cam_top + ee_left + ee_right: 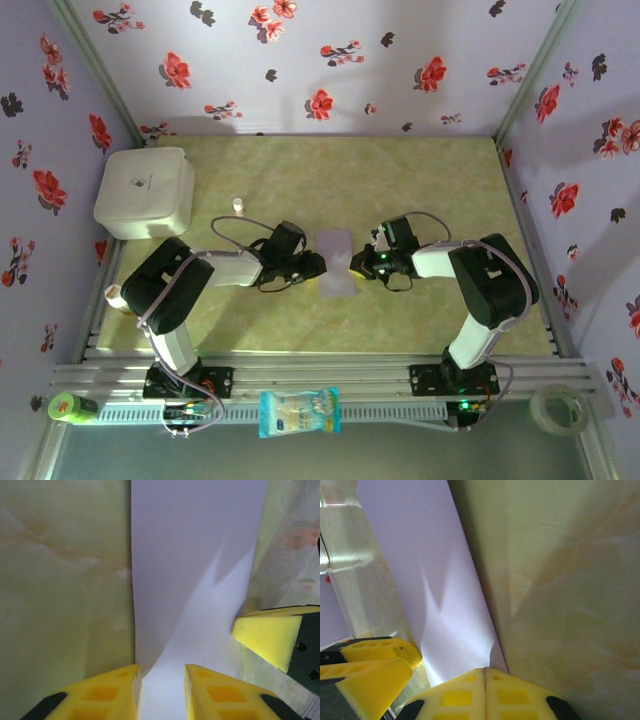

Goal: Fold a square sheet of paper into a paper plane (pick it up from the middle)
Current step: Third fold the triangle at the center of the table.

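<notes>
The square sheet of paper, pale lilac, hangs bowed between both grippers at the table's middle. My left gripper is at its left edge. In the left wrist view the sheet runs into the gap of the left gripper, whose yellow jaws stand apart around it. My right gripper is at the right edge. In the right wrist view its jaws are pressed together on the edge of the sheet, and shallow creases fan out from there. The paper plane is out of view.
A white rounded box sits at the back left, with a small white cylinder beside it. On the front rail lie a blue-and-white packet, a green object and a tape roll. Flowered walls close in three sides.
</notes>
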Tool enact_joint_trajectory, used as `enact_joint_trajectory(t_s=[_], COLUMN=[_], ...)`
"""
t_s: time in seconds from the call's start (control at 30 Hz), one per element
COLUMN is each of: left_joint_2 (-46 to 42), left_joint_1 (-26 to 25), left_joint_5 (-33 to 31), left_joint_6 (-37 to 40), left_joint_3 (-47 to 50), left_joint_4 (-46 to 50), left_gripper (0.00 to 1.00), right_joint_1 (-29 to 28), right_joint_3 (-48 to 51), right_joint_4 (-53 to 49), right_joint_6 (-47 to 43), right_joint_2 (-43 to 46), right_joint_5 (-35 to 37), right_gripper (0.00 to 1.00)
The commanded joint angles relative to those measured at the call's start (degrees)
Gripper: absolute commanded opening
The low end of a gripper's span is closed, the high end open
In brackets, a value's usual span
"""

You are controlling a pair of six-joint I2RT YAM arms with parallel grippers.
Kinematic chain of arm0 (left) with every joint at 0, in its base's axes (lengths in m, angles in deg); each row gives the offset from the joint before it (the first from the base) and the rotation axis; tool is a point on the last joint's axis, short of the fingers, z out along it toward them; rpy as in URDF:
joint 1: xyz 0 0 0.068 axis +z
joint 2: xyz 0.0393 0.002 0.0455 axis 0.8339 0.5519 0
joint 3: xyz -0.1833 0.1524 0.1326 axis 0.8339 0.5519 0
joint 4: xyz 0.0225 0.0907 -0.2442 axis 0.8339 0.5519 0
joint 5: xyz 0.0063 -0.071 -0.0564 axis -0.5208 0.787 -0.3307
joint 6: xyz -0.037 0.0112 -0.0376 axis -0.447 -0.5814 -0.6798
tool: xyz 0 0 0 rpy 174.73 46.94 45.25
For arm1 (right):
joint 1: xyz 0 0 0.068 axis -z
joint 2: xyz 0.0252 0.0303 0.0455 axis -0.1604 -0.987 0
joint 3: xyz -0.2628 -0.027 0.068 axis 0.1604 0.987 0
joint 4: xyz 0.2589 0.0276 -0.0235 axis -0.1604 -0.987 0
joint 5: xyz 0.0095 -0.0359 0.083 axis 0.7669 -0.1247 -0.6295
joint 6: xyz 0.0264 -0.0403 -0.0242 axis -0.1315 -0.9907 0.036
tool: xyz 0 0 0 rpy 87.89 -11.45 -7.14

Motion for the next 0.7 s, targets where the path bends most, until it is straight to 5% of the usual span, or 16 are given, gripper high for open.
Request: enact_joint_trajectory(t_s=[0.0,0.23,0.67], left_joint_2=[0.55,-2.11,0.39], left_joint_1=[0.36,0.31,0.42], left_joint_5=[-0.99,-4.95,-2.60], left_joint_6=[-0.77,0.62,-0.50], left_joint_3=[0.38,0.60,0.33], left_joint_4=[-0.45,3.22,-0.85], left_gripper=[0.29,0.34,0.30], right_joint_1=[0.17,0.11,0.11], right_joint_3=[1.81,1.73,1.87], right_joint_4=[-4.20,-4.46,-4.03], right_joint_6=[-0.03,-0.20,0.06], right_joint_2=[-2.90,-3.04,-2.84], right_joint_5=[4.35,4.44,4.26], right_gripper=[0.07,0.07,0.07])
